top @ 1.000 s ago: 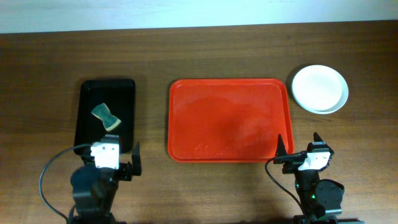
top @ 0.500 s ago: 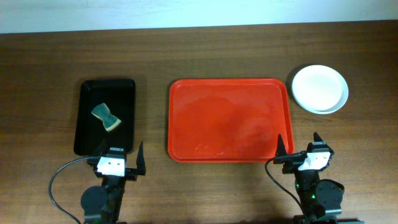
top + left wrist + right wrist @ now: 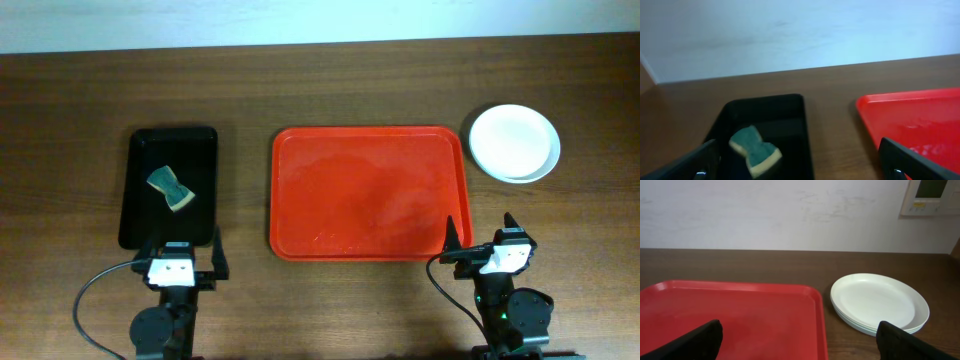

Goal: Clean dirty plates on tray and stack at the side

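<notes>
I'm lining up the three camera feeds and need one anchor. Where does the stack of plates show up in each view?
Overhead: the stack of plates sits at the upper right, just right of the red tray.
Left wrist: not in it; only the tray's left part shows, at the right.
Right wrist: lower right, beside the tray's right rim.
Shared landmark: the red tray, seen in all three views.

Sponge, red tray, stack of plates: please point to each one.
sponge [image 3: 171, 189], overhead view, its narrow middle.
red tray [image 3: 370, 195], overhead view, its bare floor.
stack of plates [image 3: 880, 300], right wrist view, middle of the top plate.
</notes>
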